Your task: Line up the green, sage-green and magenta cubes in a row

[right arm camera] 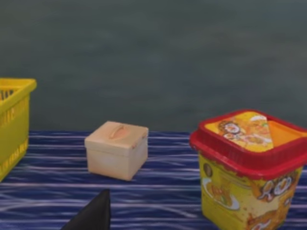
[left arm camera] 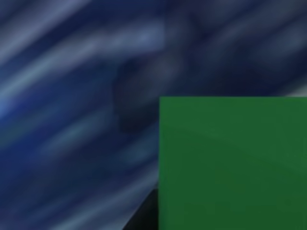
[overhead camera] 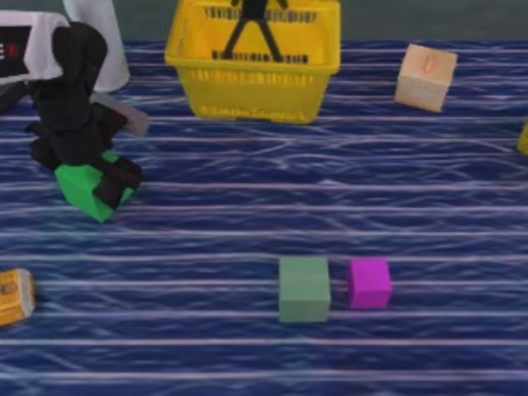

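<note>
Black links of the left arm reach down over the left side of the worktop [overhead camera: 247, 206], a blue cloth with pale wavy stripes, and the left hand [overhead camera: 103, 177] sits right on the bright green matte cube [overhead camera: 82, 188]. From above, a dark finger [overhead camera: 115, 183] lies across the cube's right side and the arm's bulk hides its far edge; the cube sits skewed to the cloth's stripes. How far the fingers are parted, and whether they actually have hold of the cube, I cannot tell. The left wrist view is filled at one corner by the cube's flat green face [left arm camera: 230, 163], with blurred blue cloth behind it.

Well to the right and nearer the front edge, the pale sage-green matte cube [overhead camera: 304, 288] and the smaller vivid magenta cube [overhead camera: 369, 283] stand side by side, just apart, the magenta one on the right. The green cube is well apart from both, farther back and to the left.

At the back stands a yellow plastic basket [overhead camera: 252, 62], and to its right a peach-tan box with an orange mark on its lid [overhead camera: 425, 77]. A small orange-yellow printed pack [overhead camera: 15, 296] lies at the left edge.

The right arm does not show from above; its wrist view looks across the cloth at the peach-tan box and a yellow printed tub with a red rim [right arm camera: 249, 167], with one dark fingertip [right arm camera: 93, 213] of the right hand at the picture's edge.
</note>
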Tool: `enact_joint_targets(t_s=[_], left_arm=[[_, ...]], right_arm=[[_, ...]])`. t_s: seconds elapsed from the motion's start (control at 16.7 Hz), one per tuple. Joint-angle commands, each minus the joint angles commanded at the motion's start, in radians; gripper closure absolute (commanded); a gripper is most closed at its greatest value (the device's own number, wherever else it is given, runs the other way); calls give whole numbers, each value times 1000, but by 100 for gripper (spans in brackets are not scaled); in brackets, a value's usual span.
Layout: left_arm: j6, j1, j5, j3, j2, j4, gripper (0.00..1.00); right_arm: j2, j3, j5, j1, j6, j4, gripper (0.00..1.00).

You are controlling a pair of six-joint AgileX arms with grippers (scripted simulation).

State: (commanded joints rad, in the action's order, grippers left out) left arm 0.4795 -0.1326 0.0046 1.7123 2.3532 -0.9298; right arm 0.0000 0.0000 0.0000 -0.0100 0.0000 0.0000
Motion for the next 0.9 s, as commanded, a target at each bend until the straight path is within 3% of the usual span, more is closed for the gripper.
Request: enact_joint_targets(t_s=[0.54, 0.9], left_arm=[[1, 1, 4, 14, -16, -21, 100], [-2, 18, 3, 134, -80, -214, 100]], right_arm=[[0, 0, 0, 0, 0, 0, 0], [0, 0, 0, 0, 0, 0, 0]])
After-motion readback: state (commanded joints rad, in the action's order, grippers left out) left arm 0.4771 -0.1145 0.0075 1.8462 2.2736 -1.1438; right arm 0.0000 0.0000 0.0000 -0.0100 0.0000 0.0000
